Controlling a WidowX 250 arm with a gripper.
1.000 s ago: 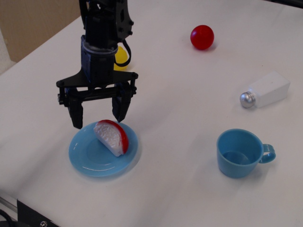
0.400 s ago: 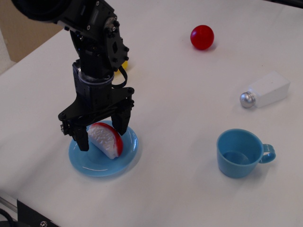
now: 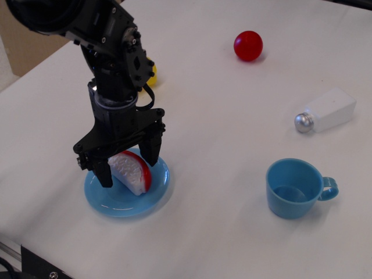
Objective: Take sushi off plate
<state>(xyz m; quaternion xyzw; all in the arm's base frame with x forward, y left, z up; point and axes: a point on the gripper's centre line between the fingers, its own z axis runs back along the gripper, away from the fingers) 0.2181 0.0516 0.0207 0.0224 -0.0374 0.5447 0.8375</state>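
The sushi [image 3: 133, 172], a white rice block with a red strip along its right side, lies on the light-blue plate [image 3: 148, 200] near the table's front left. My black gripper [image 3: 128, 167] is lowered over the plate with its two fingers [image 3: 152, 152] straddling the sushi, one on each side. The jaws are open around it, and I cannot tell whether the pads touch it. The arm hides part of the plate's far rim.
A light-blue cup [image 3: 294, 188] with a handle stands at the front right. A white shaker with a silver cap [image 3: 325, 110] lies at the right. A red ball [image 3: 248, 46] sits at the back. A yellow object [image 3: 151, 74] peeks out behind the arm.
My gripper has come down from above the plate's far rim until its fingers straddle the sushi. The sushi has shifted slightly left on the plate.
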